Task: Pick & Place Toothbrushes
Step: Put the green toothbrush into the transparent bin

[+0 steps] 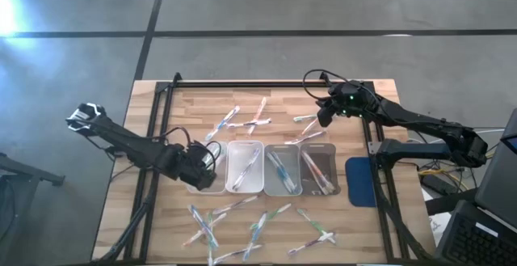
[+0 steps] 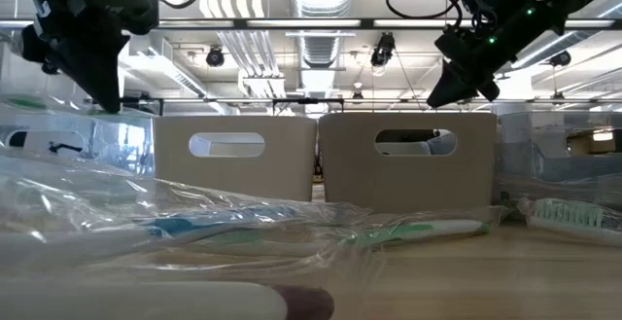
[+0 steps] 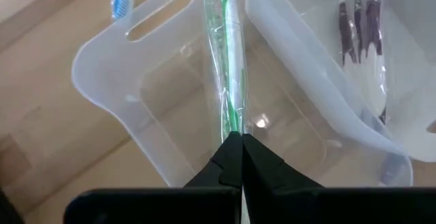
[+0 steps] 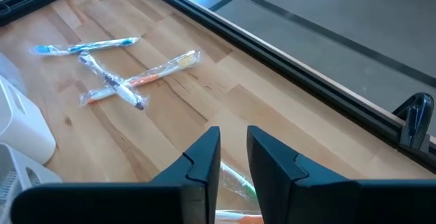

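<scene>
**Left arm over the first tray with a green toothbrush; right arm above the far scatter**

High view: four trays sit in a row mid-bench. The left gripper (image 1: 196, 166) hangs over the left-most tray (image 1: 212, 187), at about 9 o'clock from the row's middle. The right gripper (image 1: 326, 114) hovers near the far edge, at about 1 o'clock, above a few loose toothbrushes (image 1: 308, 119). More wrapped toothbrushes lie scattered at 12 o'clock (image 1: 246, 120) and in a bigger spread at 6 o'clock (image 1: 258, 225). The other three trays already hold some.

Low view: both arms come down from above. Wrapped toothbrushes lie on the bench (image 2: 457, 262) in front of two tray ends, one of them with a green handle (image 2: 418, 231).

Left wrist view: the left arm's fingers (image 3: 269, 166) are pressed together, pinching the wrapper of a green toothbrush (image 3: 230, 81) that stretches away from them over the open tray (image 3: 102, 60). Its neighbour tray holds dark-accented brushes (image 3: 357, 26).

Right wrist view: the right arm's fingers (image 4: 204, 157) stand a little apart with nothing between them. A wrapped brush (image 4: 235, 182) lies on the bench just beyond their tips, and three crossed ones (image 4: 116, 74) lie farther off.

Judgement: the left arm is at the placing step. Its next move would be to lower the brush lengthwise into the tray and let go. The right arm looks set to descend, straddle the brush beneath it, and close.
</scene>
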Controlling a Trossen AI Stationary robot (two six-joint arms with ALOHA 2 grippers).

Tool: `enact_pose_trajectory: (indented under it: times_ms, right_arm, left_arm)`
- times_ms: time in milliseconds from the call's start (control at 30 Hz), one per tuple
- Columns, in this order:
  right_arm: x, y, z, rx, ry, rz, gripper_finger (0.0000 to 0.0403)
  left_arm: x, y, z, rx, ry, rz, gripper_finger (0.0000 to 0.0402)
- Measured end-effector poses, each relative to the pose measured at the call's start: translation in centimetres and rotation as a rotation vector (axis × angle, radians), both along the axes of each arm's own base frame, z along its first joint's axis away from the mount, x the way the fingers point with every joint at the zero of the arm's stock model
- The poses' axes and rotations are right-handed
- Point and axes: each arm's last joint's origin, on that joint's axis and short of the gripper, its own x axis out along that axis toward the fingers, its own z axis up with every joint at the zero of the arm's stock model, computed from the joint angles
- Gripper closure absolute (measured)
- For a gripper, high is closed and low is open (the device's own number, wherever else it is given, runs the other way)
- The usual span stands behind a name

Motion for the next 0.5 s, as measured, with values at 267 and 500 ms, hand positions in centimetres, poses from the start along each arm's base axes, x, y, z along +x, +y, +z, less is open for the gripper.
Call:
enact_pose_trajectory:
  times_ms: [267,500]
  right_arm:
    - [0.1,0.0,0.1,0.002,-0.019,-0.008,0.0316]
    - [0.1,0.0,0.1,0.002,-0.019,-0.008,0.0305]
  left_arm:
    - [0.8,0.2,-0.2,-0.001,-0.041,-0.062,0.0401]
    - [0.5,1.0,-1.6,-0.021,0.016,-0.051,0.0401]
